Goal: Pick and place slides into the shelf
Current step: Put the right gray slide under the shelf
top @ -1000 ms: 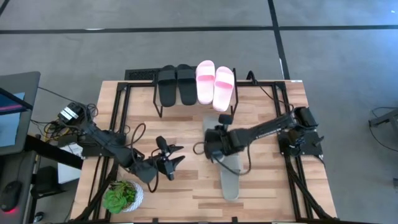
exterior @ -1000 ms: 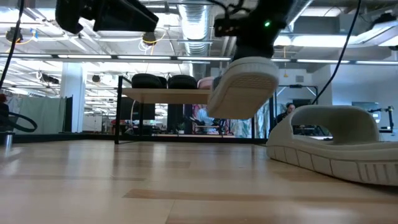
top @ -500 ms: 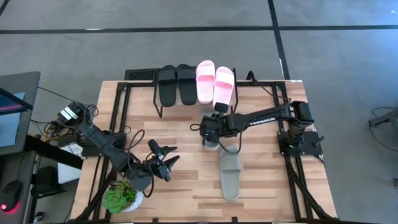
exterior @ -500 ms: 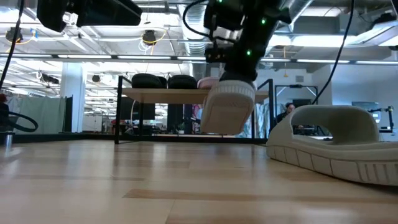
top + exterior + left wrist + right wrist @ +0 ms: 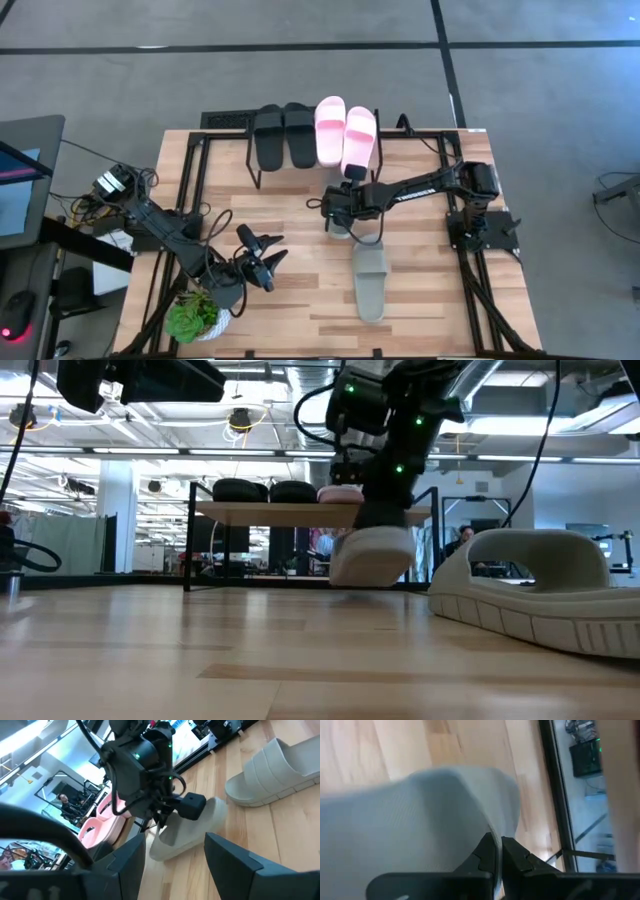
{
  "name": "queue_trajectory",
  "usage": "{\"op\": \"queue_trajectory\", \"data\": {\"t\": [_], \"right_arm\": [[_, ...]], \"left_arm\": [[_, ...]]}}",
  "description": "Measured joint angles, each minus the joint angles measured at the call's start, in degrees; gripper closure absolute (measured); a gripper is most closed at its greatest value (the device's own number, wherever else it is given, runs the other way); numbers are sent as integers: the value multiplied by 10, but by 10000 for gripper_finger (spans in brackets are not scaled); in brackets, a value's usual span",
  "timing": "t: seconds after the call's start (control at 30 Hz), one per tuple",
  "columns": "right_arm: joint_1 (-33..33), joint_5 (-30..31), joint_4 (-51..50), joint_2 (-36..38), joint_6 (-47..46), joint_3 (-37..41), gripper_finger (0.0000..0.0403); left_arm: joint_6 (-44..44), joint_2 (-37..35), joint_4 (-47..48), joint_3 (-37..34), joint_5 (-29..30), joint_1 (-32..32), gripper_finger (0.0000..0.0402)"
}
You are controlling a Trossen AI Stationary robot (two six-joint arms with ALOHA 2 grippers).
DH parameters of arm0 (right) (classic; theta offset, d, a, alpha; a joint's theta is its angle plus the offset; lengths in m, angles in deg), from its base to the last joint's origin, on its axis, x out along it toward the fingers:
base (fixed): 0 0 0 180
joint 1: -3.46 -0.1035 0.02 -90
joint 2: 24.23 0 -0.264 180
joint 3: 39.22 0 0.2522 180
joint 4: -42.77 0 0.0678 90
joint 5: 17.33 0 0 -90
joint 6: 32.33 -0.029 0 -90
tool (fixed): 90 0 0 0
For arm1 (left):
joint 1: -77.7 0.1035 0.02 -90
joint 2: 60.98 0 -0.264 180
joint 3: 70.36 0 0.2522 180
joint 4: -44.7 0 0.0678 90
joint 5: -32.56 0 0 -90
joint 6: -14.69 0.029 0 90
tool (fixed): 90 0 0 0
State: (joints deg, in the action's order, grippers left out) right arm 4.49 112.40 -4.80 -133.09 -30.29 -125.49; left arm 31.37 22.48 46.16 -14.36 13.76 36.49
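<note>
The right gripper (image 5: 338,212) pinches one grey-green slide (image 5: 372,554) just in front of the shelf (image 5: 300,160), low over the table (image 5: 300,290). The other grey-green slide (image 5: 371,281) lies flat nearby. The black pair (image 5: 283,135) and the pink pair (image 5: 345,135) sit on the shelf. The left gripper (image 5: 262,262) waits with fingers spread, well apart from the shelf.
</note>
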Motion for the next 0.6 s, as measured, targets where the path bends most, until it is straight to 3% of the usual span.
{"op": "queue_trajectory", "data": {"t": [0.17,0.6], "right_arm": [[0,4,8,-11,-3,-1,400],[-6,-7,11,-9,-14,-1,348]], "left_arm": [[-3,0,1,0,0,0,210],[-9,0,4,0,0,0,210]]}}
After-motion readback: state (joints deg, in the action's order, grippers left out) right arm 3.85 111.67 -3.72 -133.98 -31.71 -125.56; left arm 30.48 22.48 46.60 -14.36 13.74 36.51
